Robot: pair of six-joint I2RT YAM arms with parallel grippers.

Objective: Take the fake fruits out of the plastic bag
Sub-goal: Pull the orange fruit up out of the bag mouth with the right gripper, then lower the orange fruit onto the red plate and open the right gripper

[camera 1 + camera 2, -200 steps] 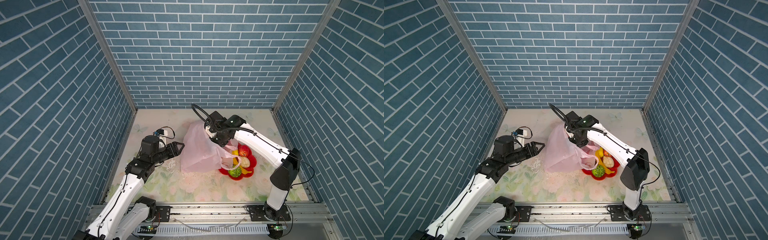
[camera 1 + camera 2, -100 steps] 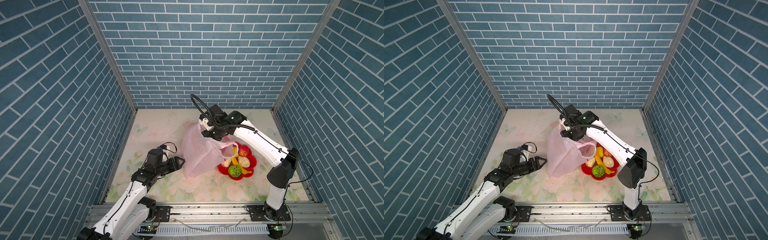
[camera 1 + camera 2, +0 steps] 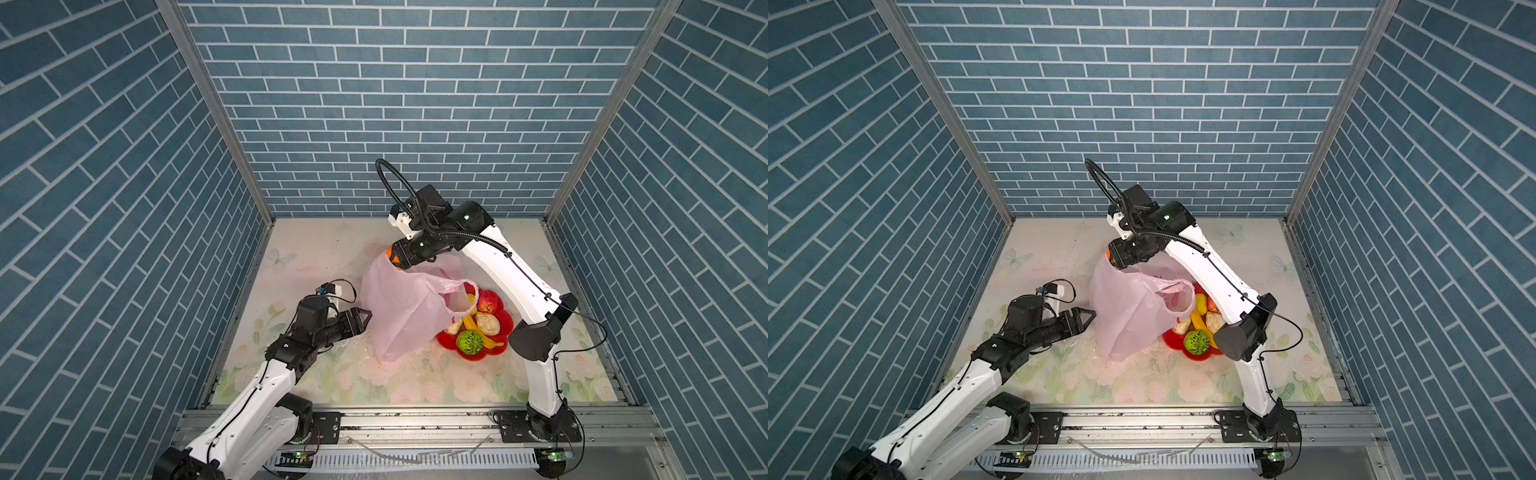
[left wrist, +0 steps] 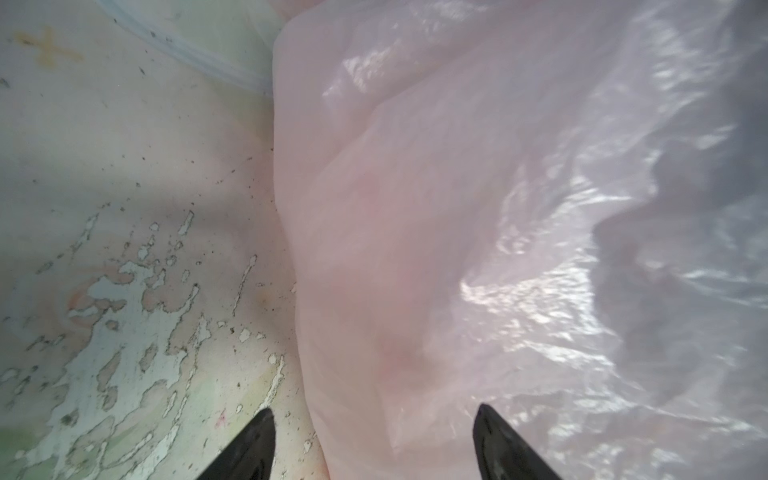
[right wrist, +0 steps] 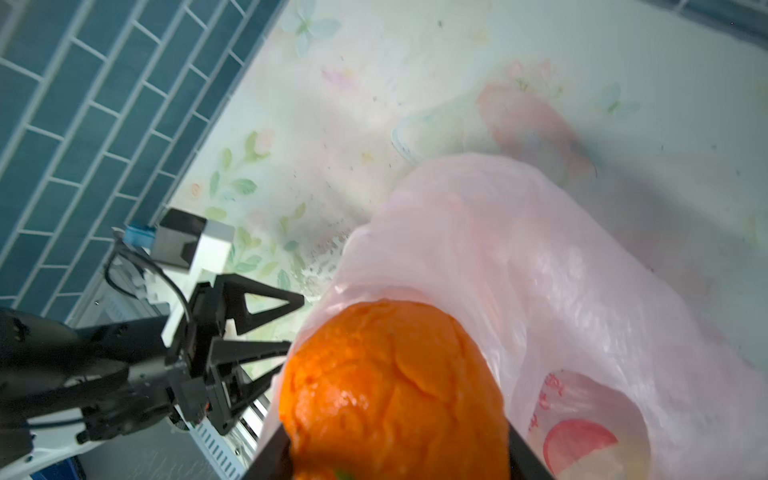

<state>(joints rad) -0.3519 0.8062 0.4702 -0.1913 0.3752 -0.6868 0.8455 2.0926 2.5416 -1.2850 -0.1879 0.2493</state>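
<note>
Since a second ago the right tool [image 3: 394,259] has come up from the bag [image 3: 409,307], which now stands taller, and the left tool [image 3: 365,318] has dropped lower beside it. The bag sits on the bench [image 3: 316,257] between the tools. Its rim reaches up to the orange [image 5: 390,390], and one handle loop hangs over the dish [image 3: 496,352]. I cannot tell what else is inside the bag. In the dish lie an apple [image 3: 488,301], two cream lumps [image 3: 487,323], a banana [image 3: 478,330] and a green ball [image 3: 469,341]. The right tool is clamped on the orange at the bag's top. The left tool is spread wide and empty, its tips just beside the bag's side; whether they touch it I cannot tell. The bag carries a red round print with writing too blurred to read.
</note>
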